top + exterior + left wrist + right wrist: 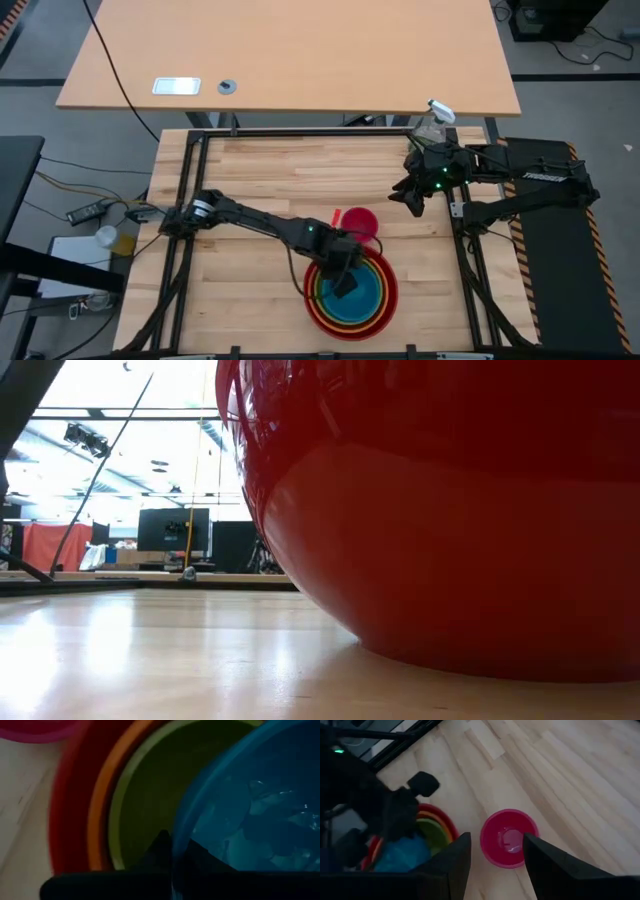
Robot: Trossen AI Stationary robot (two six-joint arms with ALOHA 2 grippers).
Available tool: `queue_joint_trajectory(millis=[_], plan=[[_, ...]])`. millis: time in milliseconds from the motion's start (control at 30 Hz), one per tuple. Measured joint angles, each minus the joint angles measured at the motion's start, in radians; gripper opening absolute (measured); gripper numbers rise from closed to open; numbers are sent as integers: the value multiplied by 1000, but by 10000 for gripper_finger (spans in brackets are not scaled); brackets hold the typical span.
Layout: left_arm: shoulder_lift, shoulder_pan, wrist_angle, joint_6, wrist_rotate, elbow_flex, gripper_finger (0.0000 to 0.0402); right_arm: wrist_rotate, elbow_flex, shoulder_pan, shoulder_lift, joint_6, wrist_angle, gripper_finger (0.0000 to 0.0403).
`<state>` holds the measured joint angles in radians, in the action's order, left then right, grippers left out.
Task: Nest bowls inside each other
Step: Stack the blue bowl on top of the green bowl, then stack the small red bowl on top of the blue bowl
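A red bowl [316, 305] stands on its base near the table's front edge, with an orange bowl [102, 795] and a lime green bowl [150, 795] nested in it. My left gripper [345, 278] is over this stack, shut on a blue bowl [250, 810] that sits in the green one's mouth. A small pink bowl [358, 222] stands on the table just beyond the stack. My right gripper [412, 200] hangs open above the table's far right, with the pink bowl [508, 837] showing farther off between its fingers. My left gripper pinches the blue bowl's rim [176, 840], one finger inside the bowl and one outside. The fingers come from above, slanting down. The bowl hangs over the green bowl's hollow; whether it rests on the green bowl I cannot tell.
A clear spray bottle [432, 122] stands at the table's far right corner, beside my right arm. A black frame [300, 133] runs around the tabletop. Bare wood lies to the left and far side of the stack. The red bowl [450, 510] fills most of the low view.
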<state>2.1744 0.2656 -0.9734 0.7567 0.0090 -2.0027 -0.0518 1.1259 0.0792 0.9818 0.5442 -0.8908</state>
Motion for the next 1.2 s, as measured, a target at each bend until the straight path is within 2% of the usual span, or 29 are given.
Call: queue_joint_trajectory(millis=[267, 400, 533, 800, 967, 1067, 1200], plan=[[52, -5, -33, -20, -13, 1, 12, 29, 0, -59, -20, 11, 1, 185], [54, -4, -24, -65, -12, 2, 26, 48, 0, -79, -21, 10, 13, 185], [54, -4, -25, -96, -8, 2, 54, 62, 0, -92, -21, 4, 27, 185], [50, -15, -38, -93, 15, -11, 137, 87, -2, -93, -16, 29, -17, 185], [35, -18, -79, -131, 5, -67, 171, 87, -76, -77, 11, 43, -22, 185], [33, -12, -128, -183, -50, -78, 177, 105, -140, -76, 53, 55, -7, 185], [-27, 21, -219, -229, -247, -80, 172, 166, -198, -75, 132, 54, 10, 185]])
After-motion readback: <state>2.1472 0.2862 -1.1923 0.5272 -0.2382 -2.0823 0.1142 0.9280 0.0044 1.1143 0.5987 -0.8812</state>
